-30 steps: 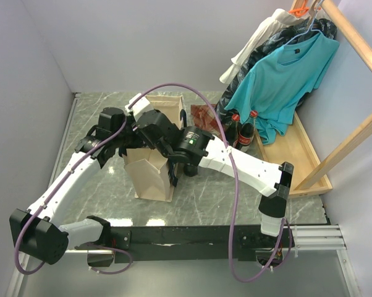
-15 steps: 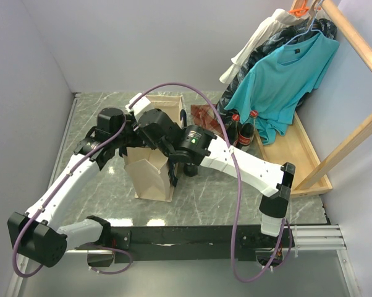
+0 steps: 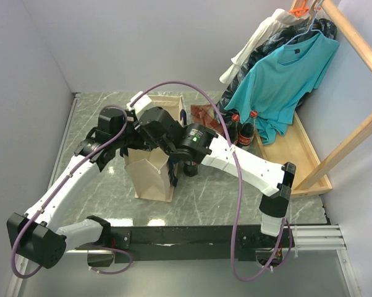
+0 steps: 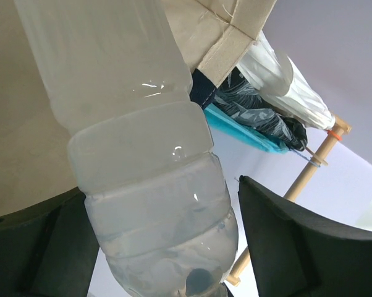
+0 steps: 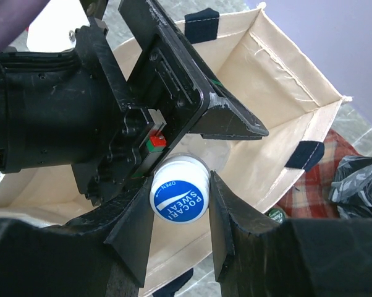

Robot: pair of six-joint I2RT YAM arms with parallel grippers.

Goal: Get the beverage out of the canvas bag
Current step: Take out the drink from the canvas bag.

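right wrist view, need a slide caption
Right gripper shut on the blue-capped bottle, framed by the open bag

The left claw and right claw crowd the mouth of the canvas bag at the middle of the bench, the bottle between them. Dark bottles and plaid cloth block the far right corner; bare surface lies open along the left edge

Lab test cell w/ mock-home props: plain walls, marble-look table, wood rack w/ hung shirts.
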